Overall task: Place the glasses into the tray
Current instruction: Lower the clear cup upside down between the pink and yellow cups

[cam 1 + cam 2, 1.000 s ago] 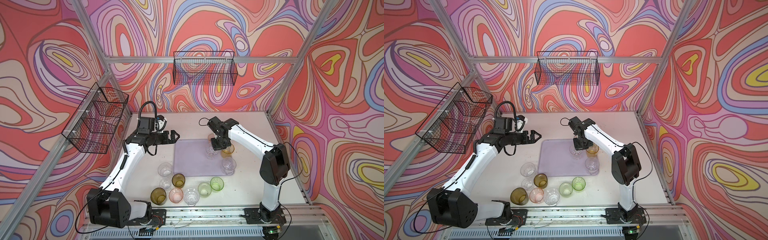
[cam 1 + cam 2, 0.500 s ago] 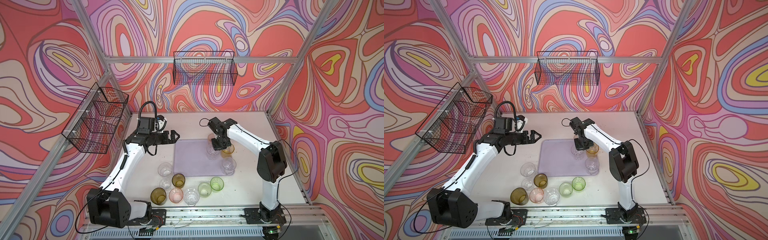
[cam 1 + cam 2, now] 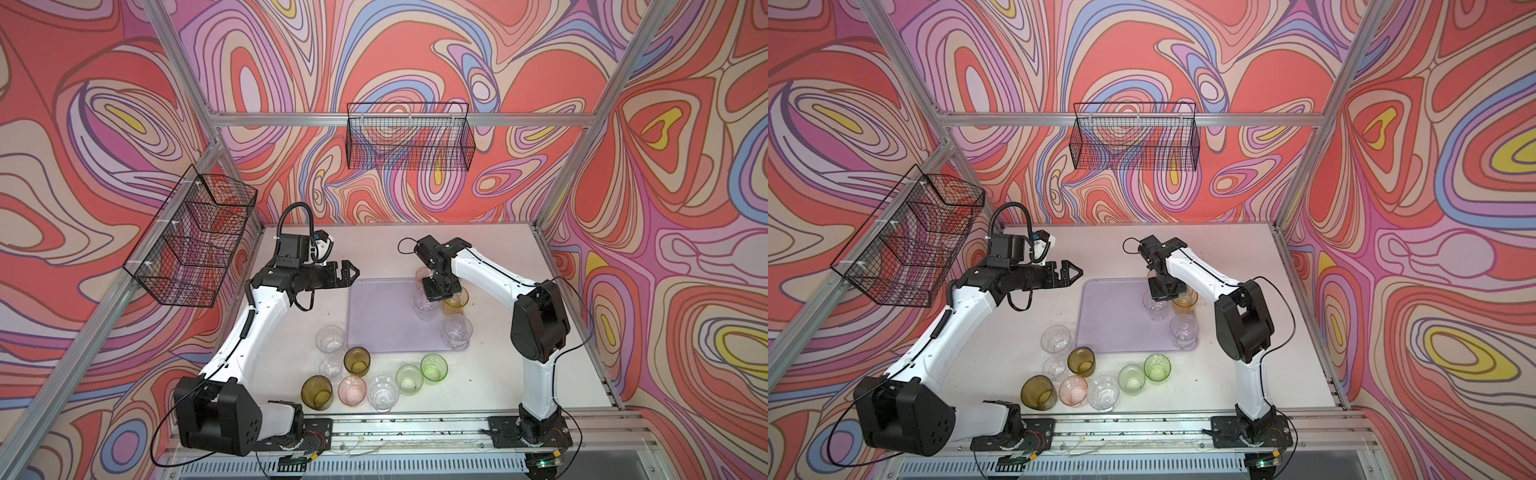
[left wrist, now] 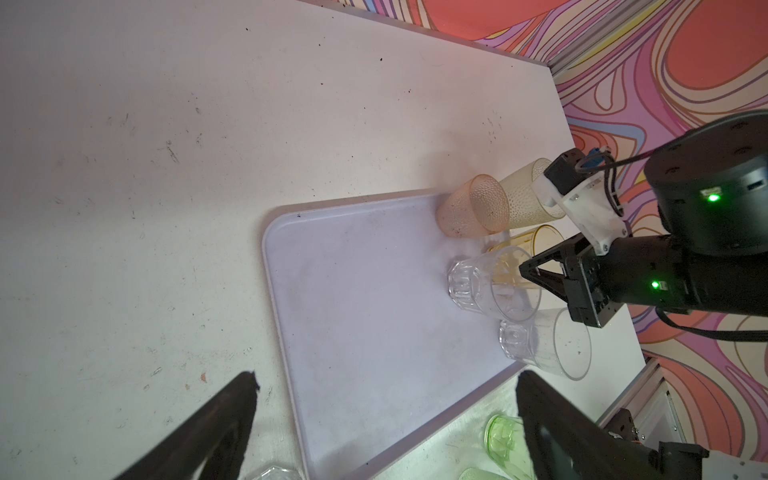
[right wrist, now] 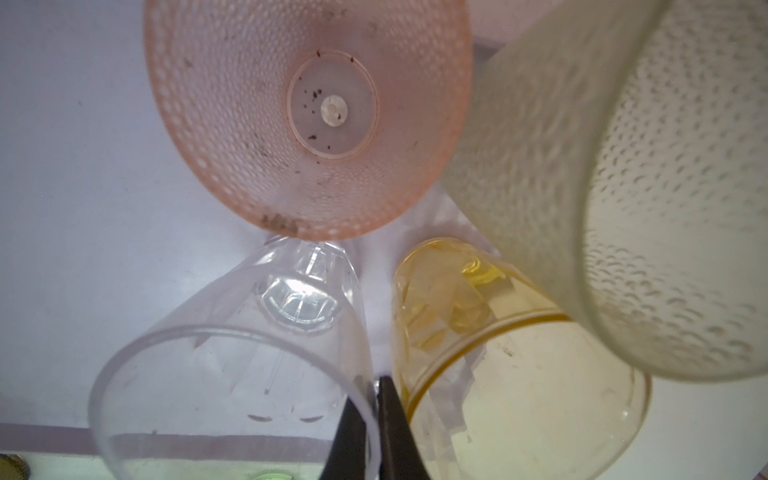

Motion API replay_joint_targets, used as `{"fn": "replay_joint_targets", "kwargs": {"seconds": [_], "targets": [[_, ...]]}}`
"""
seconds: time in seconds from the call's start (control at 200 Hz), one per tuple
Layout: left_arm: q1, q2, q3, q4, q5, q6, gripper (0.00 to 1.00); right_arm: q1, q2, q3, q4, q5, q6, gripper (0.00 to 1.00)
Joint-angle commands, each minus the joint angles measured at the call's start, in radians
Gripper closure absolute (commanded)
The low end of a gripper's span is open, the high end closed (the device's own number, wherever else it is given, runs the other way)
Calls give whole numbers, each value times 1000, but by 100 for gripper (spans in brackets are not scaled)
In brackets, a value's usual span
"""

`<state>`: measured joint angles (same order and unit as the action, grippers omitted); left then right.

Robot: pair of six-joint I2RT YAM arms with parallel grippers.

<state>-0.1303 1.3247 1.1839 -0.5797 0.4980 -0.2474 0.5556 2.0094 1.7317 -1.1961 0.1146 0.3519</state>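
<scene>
The lilac tray lies mid-table. At its right side stand a pink textured glass, a yellow glass and a clear glass. My right gripper points straight down, shut on the rim of another clear glass whose base is at the tray floor: one finger is inside the wall, one outside. A pale yellow-green glass stands to the right of the pink one. My left gripper hovers open and empty by the tray's far left corner. Several more glasses stand in front of the tray.
Black wire baskets hang on the left wall and the back wall. The loose glasses cluster between the tray's near edge and the front rail, from an olive one to a bright green one.
The right arm's elbow has shifted slightly left while its gripper stays shut on the clear glass in the same spot. The left arm has not moved.
</scene>
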Motion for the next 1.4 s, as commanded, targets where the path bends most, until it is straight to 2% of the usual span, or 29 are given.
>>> {"fn": "replay_joint_targets", "kwargs": {"seconds": [0.0, 0.225, 0.466, 1.202, 1.397], "targets": [[4, 0, -2, -6, 8, 3, 0, -5, 11, 26, 6, 19, -7, 100], [4, -1, -3, -5, 10, 3, 0, -5, 17, 38, 1, 25, -9, 97], [5, -1, -2, -4, 9, 3, 0, -6, 12, 45, -2, 28, -11, 90], [4, -1, 0, -2, 14, 2, 0, -6, -19, 94, -26, 19, -25, 86], [4, 2, -1, -2, 17, -1, 0, -3, -62, 85, -19, -5, -34, 81]]}}
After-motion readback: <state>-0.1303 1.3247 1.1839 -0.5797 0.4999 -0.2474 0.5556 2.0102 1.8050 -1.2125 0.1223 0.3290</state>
